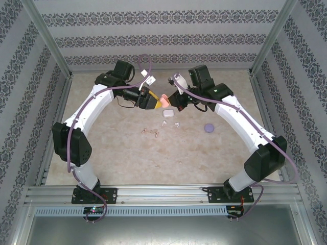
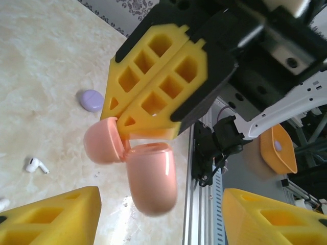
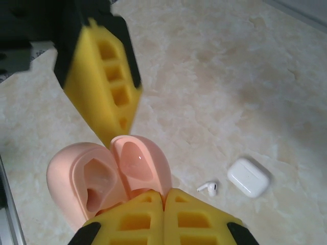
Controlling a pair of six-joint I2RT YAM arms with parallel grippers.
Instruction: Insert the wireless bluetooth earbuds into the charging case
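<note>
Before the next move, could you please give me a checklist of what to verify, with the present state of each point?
1. Lid of the pink case open: ok.
2. Wells of the case empty: ok.
3. Hold by the right gripper, shut on the pink case: ok.
4. Earbud in the left gripper: not ok, jaws open and empty.
5. Matching pinkish earbuds free on the table: ok.
6. Grip firm enough for pushing an earbud in: cannot tell.
</note>
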